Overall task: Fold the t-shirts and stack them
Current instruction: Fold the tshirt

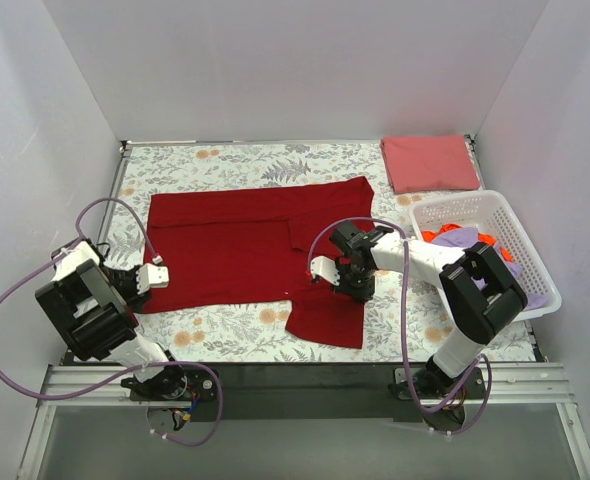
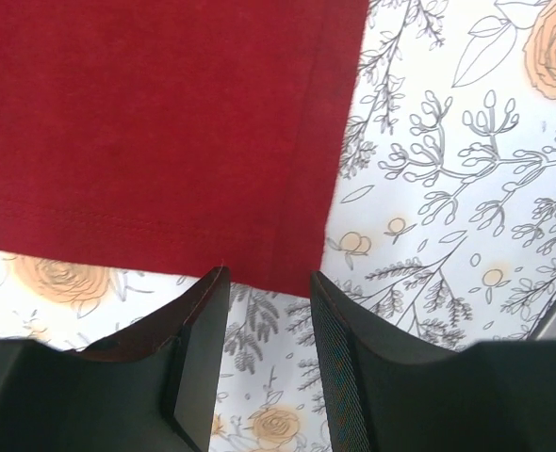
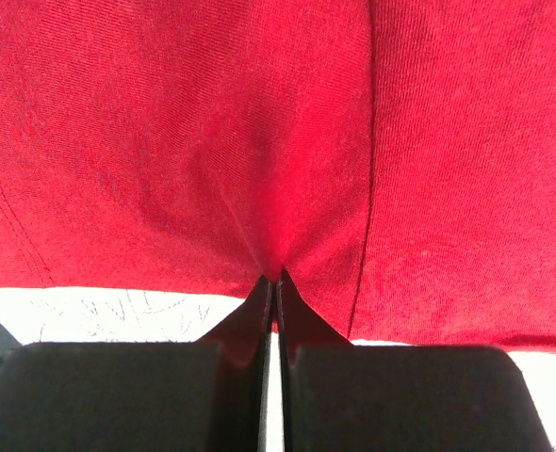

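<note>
Corner of the deep crimson fabric t-shirt [image 2: 155, 122] lies just ahead of the left gripper [image 2: 269, 275], jaws apart — the right gripper [image 3: 273, 280] is pinched tight on its cloth.

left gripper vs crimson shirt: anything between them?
Nothing. In the left wrist view, the open left gripper sits right at a corner of the crimson t-shirt, nothing intervening.

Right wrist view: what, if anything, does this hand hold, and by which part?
The right hand is shut on the crimson t-shirt, pinching a pucker of fabric close to its hemmed edge, beside a seam.
</note>
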You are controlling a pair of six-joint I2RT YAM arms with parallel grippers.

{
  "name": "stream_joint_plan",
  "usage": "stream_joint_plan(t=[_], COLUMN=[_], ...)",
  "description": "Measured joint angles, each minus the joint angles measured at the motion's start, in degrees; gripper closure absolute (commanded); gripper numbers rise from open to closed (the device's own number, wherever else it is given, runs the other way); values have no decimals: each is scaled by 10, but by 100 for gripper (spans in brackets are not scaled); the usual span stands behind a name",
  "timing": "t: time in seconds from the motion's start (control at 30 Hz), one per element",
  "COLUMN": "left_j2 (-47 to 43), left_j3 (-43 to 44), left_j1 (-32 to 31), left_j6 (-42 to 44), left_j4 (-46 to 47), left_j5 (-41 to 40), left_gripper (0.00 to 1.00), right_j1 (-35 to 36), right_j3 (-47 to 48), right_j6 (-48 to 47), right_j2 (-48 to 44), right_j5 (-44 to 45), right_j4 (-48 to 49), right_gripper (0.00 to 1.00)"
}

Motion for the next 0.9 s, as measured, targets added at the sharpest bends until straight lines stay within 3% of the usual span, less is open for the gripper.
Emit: stream_joint_plan(t=[0.27, 0.53, 0.67, 0.9], left_j2=[0, -12, -12, -11], left_j3=[-33, -45, -43, -12], left_j1=[0, 0, 1, 5], left_j6=[1, 2, -3, -16], left_j4=[32, 62, 61, 16], left_j5=[-4, 0, 1, 4], left_gripper=[63, 94, 100, 100], right_j1=[0, -2, -7, -30], right_j3=[1, 1, -3, -17], right_j6=[0, 0, 1, 2], right_j2=[1, 0, -6, -45], right_j5=[0, -2, -7, -26], right_j4=[-1, -2, -1, -3], right_gripper=[99, 99, 99, 99])
